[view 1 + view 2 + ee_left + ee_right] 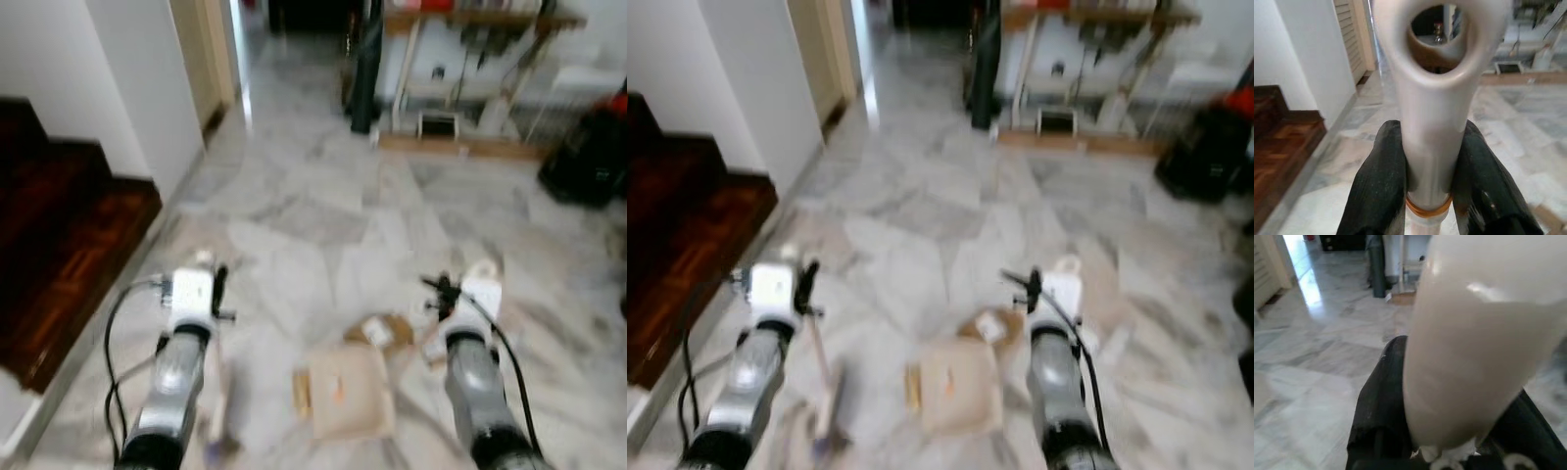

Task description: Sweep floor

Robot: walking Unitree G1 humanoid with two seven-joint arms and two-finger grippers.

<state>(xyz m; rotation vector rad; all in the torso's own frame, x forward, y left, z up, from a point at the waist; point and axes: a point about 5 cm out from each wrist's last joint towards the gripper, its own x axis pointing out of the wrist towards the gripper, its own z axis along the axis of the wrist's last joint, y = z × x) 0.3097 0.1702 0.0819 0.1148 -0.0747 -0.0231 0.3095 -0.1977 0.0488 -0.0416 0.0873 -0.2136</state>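
Clamped between my left hand's (1431,131) two black fingers is the pale broom handle (1435,93), its hanging loop just past the fingertips. From that hand the stick (821,372) slants down to the marble floor (323,196), meeting it just left of the cream dustpan; the head is too blurred to make out. A smaller scrap (382,331) lies just beyond the dustpan. Right of the dustpan, my right hand (1449,396) grips a thick cream handle (1474,333). I judge the broom side nearer for a rightward sweep.
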